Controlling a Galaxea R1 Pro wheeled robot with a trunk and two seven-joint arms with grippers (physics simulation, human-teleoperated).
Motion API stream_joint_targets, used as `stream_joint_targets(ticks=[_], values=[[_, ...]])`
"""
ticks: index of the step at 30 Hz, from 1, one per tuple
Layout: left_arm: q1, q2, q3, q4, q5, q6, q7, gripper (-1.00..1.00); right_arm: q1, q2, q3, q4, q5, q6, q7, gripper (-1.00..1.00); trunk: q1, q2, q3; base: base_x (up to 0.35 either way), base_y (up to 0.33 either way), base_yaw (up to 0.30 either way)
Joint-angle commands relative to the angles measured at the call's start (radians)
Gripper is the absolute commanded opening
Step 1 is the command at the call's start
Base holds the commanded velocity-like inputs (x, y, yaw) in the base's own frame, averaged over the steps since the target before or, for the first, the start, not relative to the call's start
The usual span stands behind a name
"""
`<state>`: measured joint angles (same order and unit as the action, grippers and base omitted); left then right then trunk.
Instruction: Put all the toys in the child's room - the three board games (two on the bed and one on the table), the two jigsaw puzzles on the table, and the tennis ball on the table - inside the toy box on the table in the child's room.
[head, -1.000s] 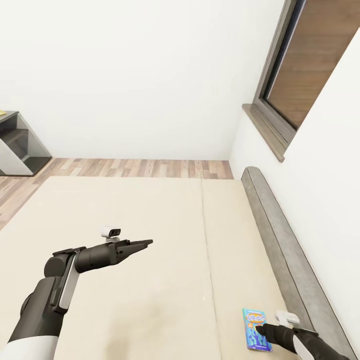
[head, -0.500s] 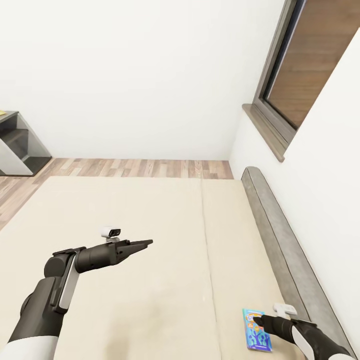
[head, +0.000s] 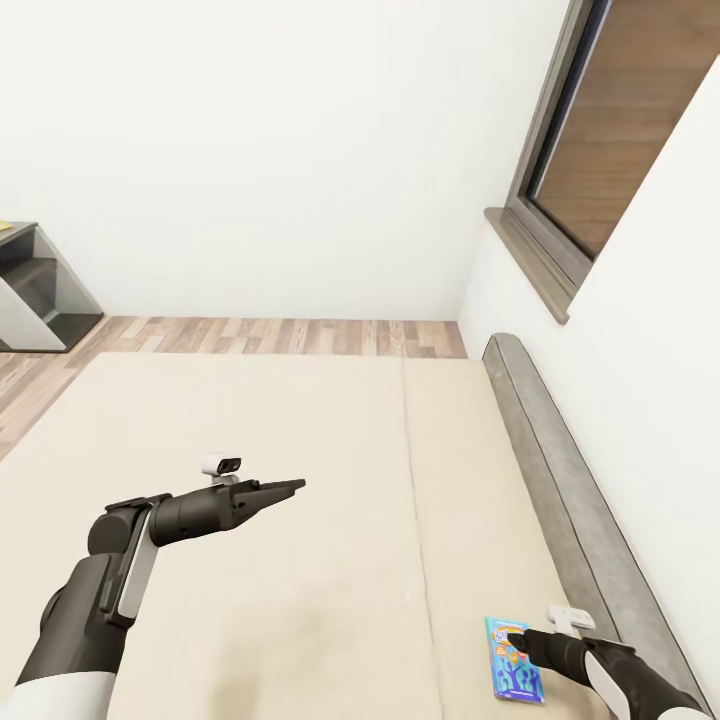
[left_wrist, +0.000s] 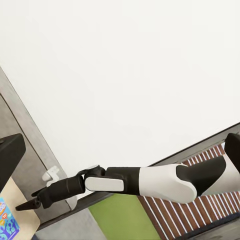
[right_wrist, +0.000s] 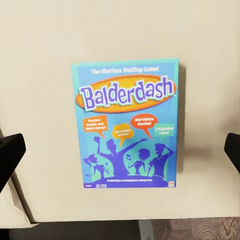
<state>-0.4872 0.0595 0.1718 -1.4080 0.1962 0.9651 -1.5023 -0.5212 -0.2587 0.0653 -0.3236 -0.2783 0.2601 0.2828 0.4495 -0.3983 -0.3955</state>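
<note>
The cream bed (head: 300, 470) fills the near scene, a blue board game (right_wrist: 127, 125) lying flat at its near right corner. The right gripper (head: 520, 637), fingers spread wide, hangs over the box; the left gripper (head: 285, 488), also spread wide, idles mid-bed. The pick-up step seems in hand: next, descend and straddle the box's edges.

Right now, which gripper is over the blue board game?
The right gripper, open above the blue board game near the bed's right edge. The left gripper hovers over bare mattress, far from it.

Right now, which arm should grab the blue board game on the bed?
Right. The right gripper hangs directly over the blue board game, open, jaws either side of it. The left gripper is off over bare mattress, jaws wide open.
</note>
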Motion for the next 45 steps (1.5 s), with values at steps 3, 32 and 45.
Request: stream_joint_targets(ticks=[3,32,45], values=[[-0.001,0.000,0.000,0.000,0.000,0.011,-0.003,1.00,0.000,-0.002,0.007,-0.001,-0.010,0.005,0.002,1.00,0.001,-0.002,-0.002,0.000,0.000,0.000],[0.000,0.000,0.000,0.000,0.000,0.011,-0.004,1.00,0.000,0.003,0.007,-0.002,-0.009,0.006,0.004,1.00,0.001,-0.002,-0.026,0.000,0.000,0.000],[0.000,0.000,0.001,0.000,0.000,0.011,-0.004,1.00,0.000,0.010,0.007,-0.002,-0.009,0.007,0.003,1.00,0.001,-0.002,-0.047,0.000,0.000,0.000]])
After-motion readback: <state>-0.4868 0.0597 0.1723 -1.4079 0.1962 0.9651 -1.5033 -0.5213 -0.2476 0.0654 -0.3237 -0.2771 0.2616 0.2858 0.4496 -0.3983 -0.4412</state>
